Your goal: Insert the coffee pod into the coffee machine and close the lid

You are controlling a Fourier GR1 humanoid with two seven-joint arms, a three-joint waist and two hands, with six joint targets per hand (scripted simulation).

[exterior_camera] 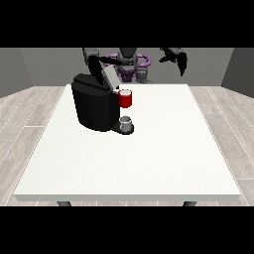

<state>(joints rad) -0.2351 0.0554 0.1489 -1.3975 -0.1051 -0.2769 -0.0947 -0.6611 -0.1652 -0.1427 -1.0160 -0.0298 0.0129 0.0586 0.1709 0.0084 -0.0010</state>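
Small grey cup sits on base of bulky black coffee machine [94, 104], below red thing at machine [126, 98]. Judged light, rigid, slick-walled; pinch across sides. Hand at view's right [174, 56] raised, holding nothing; finger state: cannot tell.

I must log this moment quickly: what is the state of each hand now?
Hand at the view's right: raised above the table's far edge, holding nothing; fingers cannot be told.
Hand at the view's left: at the top of the coffee machine; fingers cannot be told.
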